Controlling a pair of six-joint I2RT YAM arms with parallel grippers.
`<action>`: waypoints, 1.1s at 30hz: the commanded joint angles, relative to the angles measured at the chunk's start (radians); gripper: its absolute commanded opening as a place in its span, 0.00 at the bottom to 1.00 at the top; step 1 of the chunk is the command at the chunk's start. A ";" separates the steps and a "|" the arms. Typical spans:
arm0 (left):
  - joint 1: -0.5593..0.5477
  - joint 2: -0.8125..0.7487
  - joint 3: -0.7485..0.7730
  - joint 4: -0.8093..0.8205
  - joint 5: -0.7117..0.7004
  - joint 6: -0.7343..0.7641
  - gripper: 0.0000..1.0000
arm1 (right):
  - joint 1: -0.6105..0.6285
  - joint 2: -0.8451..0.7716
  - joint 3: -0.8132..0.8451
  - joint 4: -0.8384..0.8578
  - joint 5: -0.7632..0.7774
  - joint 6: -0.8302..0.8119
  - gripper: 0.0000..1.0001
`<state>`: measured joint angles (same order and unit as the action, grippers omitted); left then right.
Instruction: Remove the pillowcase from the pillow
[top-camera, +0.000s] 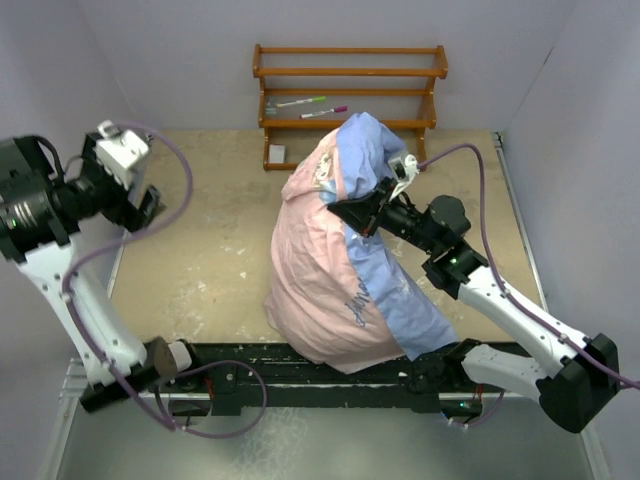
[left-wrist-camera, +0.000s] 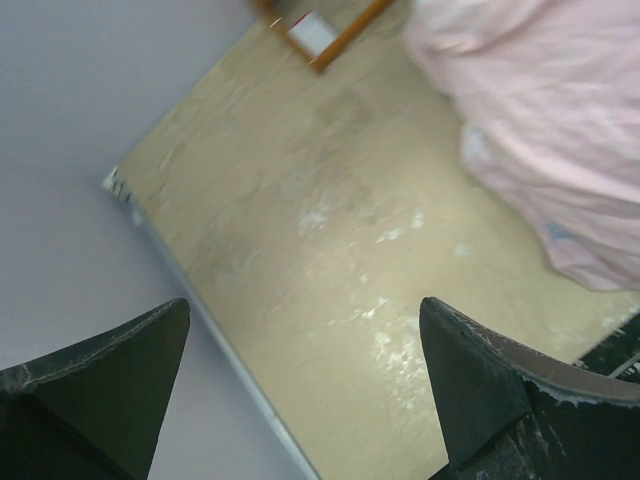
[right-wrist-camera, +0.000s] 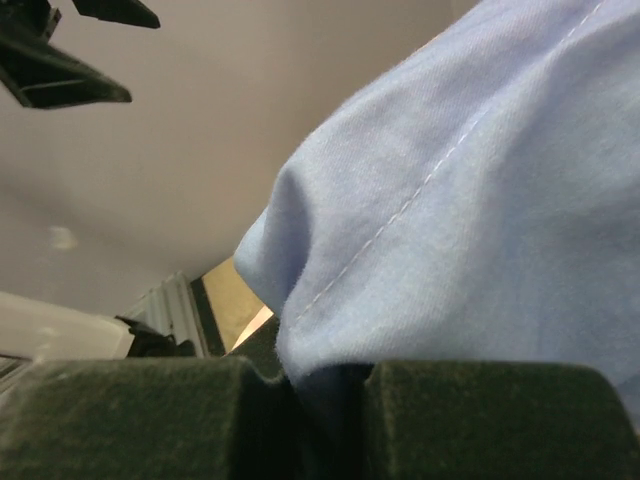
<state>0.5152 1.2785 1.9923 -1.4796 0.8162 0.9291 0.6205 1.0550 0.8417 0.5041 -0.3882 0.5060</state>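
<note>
Now the right pincer (top-camera: 347, 213) is clamped on a blue fold of the pillowcase (top-camera: 315, 280), held up in front of the wooden rack (top-camera: 348, 90), with the pillow hidden inside. The left pincer (top-camera: 148, 206) gapes wide and empty, well left of the rack. Mid-peel, I'd say; the next move calls for a steady pull.

Thin matt cloth pillowcase (top-camera: 320, 270), glossy varnished wooden rack (top-camera: 350, 71), scuffed matt tabletop (top-camera: 210, 250).
</note>
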 joint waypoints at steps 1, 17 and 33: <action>-0.123 -0.128 -0.095 -0.067 0.197 0.188 0.99 | 0.009 0.065 0.147 0.259 -0.225 0.060 0.00; -0.170 0.017 0.188 -0.068 0.138 0.104 0.99 | 0.111 0.133 0.657 -0.381 -0.283 -0.583 0.00; -0.269 -0.136 -0.220 -0.070 0.250 0.188 1.00 | 0.220 0.093 0.618 -0.612 -0.165 -0.831 0.00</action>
<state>0.2665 1.1160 1.8595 -1.5578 1.0393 1.0847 0.8261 1.2160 1.4372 -0.2234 -0.5774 -0.2485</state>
